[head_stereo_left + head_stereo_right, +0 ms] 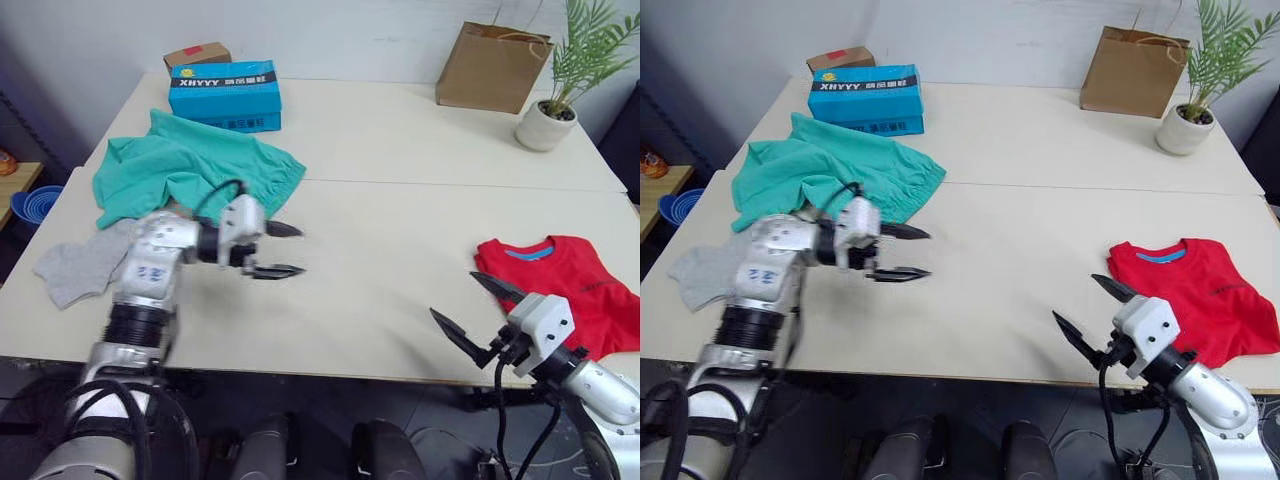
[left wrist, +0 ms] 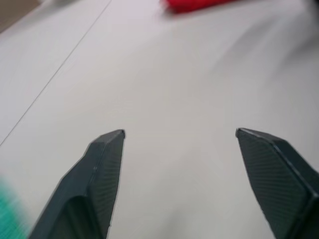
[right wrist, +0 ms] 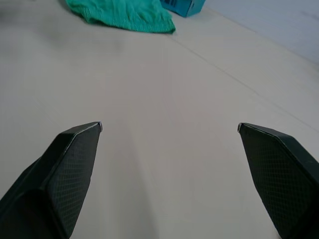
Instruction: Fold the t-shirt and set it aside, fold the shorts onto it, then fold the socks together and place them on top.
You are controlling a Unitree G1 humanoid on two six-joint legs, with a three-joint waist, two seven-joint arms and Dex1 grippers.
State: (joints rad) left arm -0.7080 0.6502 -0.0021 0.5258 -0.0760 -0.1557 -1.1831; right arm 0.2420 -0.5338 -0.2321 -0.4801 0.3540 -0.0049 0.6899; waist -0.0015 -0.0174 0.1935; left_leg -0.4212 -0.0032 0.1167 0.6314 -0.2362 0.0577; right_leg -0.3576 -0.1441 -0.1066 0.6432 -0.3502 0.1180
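Already the t-shirt point(image 1: 562, 288) is lying folded into a compact red square just beyond the right gripper point(image 1: 472, 306), collar and blue label facing away from it, so the first garment looks dealt with and set aside. The shorts point(image 1: 190, 170) are sitting crumpled in a teal heap just behind and outboard of the left gripper point(image 1: 274, 250), with their near hem almost touching the wrist, and the socks point(image 1: 85, 262) are resting flat further outboard still, beside that arm's forearm. Both grippers are hanging empty over bare table point(image 1: 380, 270), each with its two black fingers spread wide apart and nothing between them.

To my eye the step in hand is fetching the shorts. The left gripper is pointing towards the middle of the table, away from the cloth, so it is going to need turning back towards the heap. A pinch on the waistband edge should be giving a cleaner lift than a grab at the bunched middle. The blue box point(image 1: 225, 95) is standing right behind the shorts, touching or nearly touching them, so dragging the fabric towards the open centre seems safer than pushing it back.
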